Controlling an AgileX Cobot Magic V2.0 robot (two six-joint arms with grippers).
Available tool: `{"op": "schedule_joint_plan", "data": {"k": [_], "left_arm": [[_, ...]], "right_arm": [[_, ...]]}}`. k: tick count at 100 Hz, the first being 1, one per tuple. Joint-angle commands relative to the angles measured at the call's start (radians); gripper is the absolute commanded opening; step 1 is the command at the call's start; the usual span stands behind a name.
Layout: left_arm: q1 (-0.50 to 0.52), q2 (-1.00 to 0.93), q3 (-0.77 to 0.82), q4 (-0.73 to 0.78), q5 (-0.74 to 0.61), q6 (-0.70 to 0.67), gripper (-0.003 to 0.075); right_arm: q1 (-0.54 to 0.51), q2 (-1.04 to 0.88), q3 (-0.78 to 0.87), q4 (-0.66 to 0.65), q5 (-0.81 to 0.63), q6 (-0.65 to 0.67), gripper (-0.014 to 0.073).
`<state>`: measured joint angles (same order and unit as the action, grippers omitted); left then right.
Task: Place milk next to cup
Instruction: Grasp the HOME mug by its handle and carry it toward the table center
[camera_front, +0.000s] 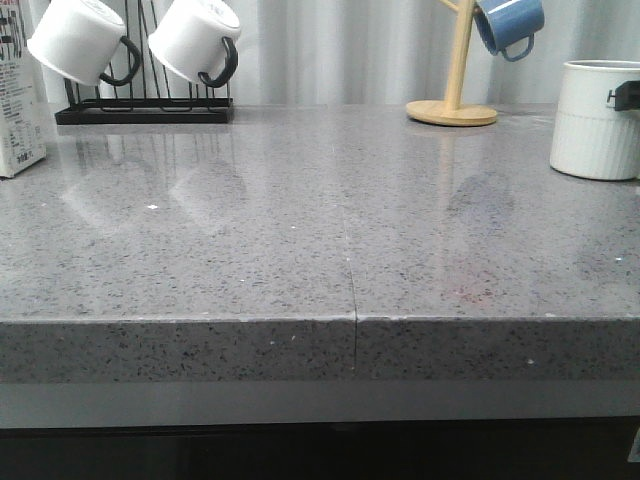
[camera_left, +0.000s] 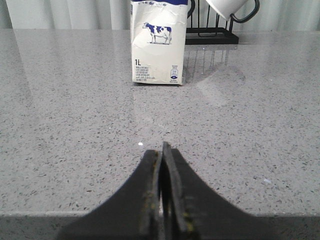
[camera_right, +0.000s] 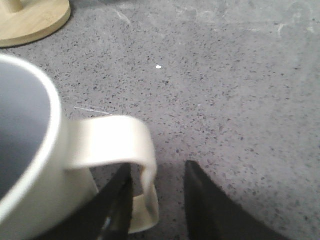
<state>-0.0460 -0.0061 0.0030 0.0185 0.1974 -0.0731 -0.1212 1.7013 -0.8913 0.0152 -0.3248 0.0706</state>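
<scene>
The milk (camera_front: 20, 110), a white carton with fine print, stands at the far left edge of the front view. In the left wrist view it (camera_left: 157, 45) shows its cow picture and stands upright some way ahead of my left gripper (camera_left: 164, 147). That gripper is shut and empty, low over the table's front edge. The cup (camera_front: 595, 120), a white ribbed mug, stands at the far right. In the right wrist view my right gripper (camera_right: 159, 167) is open, with the cup's cream handle (camera_right: 112, 140) between its fingers and one finger inside the loop.
A black wire rack (camera_front: 145, 110) with two white black-handled mugs (camera_front: 195, 40) stands at the back left, just behind the milk. A wooden mug tree (camera_front: 452, 110) with a blue mug (camera_front: 510, 25) stands at the back right near the cup. The grey stone table (camera_front: 340, 250) has a middle seam.
</scene>
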Motion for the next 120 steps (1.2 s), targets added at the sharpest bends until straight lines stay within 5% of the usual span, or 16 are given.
{"op": "schedule_joint_plan", "data": {"k": [1, 14, 45, 94, 120], "left_arm": [[0.001, -0.032, 0.040, -0.003, -0.083, -0.008, -0.0021], [0.001, -0.032, 0.040, -0.003, -0.083, -0.008, -0.0021], [0.001, -0.032, 0.040, -0.003, -0.083, -0.008, -0.0021], [0.001, -0.032, 0.040, -0.003, -0.083, -0.008, -0.0021], [0.001, -0.032, 0.040, -0.003, -0.083, -0.008, -0.0021]], "right_arm": [[-0.005, -0.028, -0.040, -0.001, -0.064, -0.006, 0.0125], [-0.005, -0.028, -0.039, -0.001, -0.050, -0.006, -0.0083], [0.053, -0.116, -0.038, -0.002, 0.035, -0.005, -0.0075], [0.471, -0.171, -0.042, -0.002, 0.000, -0.023, -0.0065], [0.553, -0.027, -0.163, -0.001, -0.017, -0.023, -0.0065]]}}
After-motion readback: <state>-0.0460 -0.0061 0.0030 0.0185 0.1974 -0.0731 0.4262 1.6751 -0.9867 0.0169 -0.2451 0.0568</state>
